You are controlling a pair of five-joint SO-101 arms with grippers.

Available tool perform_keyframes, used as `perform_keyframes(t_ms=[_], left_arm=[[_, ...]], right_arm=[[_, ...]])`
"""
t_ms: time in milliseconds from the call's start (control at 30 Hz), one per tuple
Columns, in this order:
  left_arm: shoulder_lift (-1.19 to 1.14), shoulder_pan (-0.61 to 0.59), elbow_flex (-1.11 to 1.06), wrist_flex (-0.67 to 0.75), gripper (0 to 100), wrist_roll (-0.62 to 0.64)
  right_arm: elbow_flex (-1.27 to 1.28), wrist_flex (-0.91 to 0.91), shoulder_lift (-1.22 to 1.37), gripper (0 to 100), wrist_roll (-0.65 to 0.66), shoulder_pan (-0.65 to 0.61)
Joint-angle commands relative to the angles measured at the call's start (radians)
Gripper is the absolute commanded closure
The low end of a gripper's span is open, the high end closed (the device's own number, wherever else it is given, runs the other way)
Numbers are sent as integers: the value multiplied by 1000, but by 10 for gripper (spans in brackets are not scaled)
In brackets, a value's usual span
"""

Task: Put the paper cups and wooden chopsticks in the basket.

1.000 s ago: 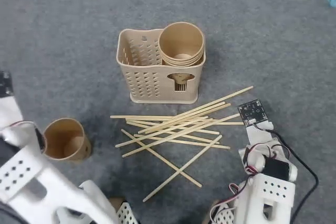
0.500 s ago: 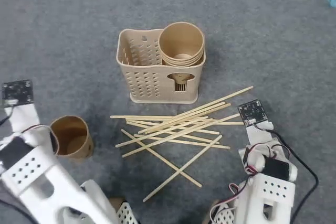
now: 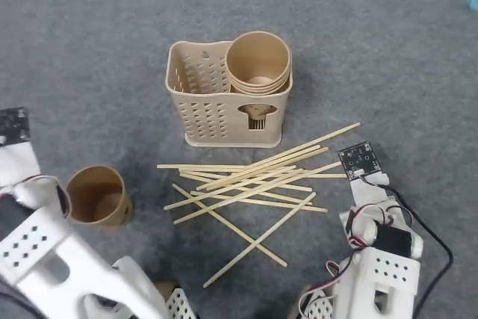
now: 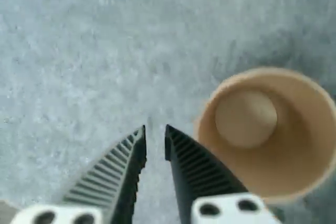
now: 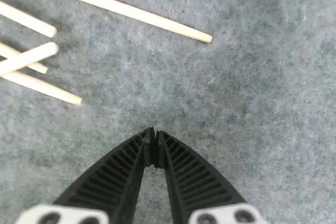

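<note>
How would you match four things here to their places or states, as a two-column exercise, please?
1. loose paper cup
2. stacked cups
3. chopsticks
4. right gripper

A. shut above bare carpet
B. scattered in front of the basket
C. inside the basket
D. upright, alone on the carpet

Pairs: 1-D, 2-C, 3-B, 4-A.

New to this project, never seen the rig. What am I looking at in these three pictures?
Two small white robot arms sit side by side, each ending in a gripper. The high picture comes from a fixed camera above: left arm bottom left, right arm bottom right. The other two come from cameras on each wrist. On the grey mat: scattered wooden chopsticks, a basket holding stacked cups, and a loose paper cup beside the left gripper. That gripper is open a crack, the right gripper is shut; neither holds anything.
</note>
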State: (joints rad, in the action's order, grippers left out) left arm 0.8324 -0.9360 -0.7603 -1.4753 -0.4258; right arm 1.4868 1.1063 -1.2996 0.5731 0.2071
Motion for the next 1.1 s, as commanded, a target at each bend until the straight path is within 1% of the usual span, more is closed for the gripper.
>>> perform_keyframes(t_ms=[0, 67, 233, 333, 567, 733, 800, 933, 1000, 1067], left_arm=[[12, 17, 41, -14, 937, 11], [14, 23, 22, -11, 937, 29], [15, 135, -24, -9, 937, 75], [15, 176, -36, -5, 937, 118], [11, 178, -140, 124, 930, 132], [17, 175, -216, 181, 838, 135], [17, 175, -220, 186, 821, 135], [18, 175, -194, 175, 824, 137], [18, 175, -154, 144, 824, 137], [18, 175, -93, 83, 824, 138]], right_arm=[[-2, 13, -18, 991, 15, -2], [-2, 13, -18, 991, 15, -2], [-2, 13, -18, 991, 15, -2], [-2, 13, -18, 991, 15, -2], [-2, 13, -18, 991, 15, -2], [-2, 13, -18, 991, 15, -2], [-2, 13, -18, 991, 15, -2], [-2, 12, -18, 991, 15, -4], [-2, 12, -18, 991, 15, -7], [-2, 10, -18, 991, 15, -7]])
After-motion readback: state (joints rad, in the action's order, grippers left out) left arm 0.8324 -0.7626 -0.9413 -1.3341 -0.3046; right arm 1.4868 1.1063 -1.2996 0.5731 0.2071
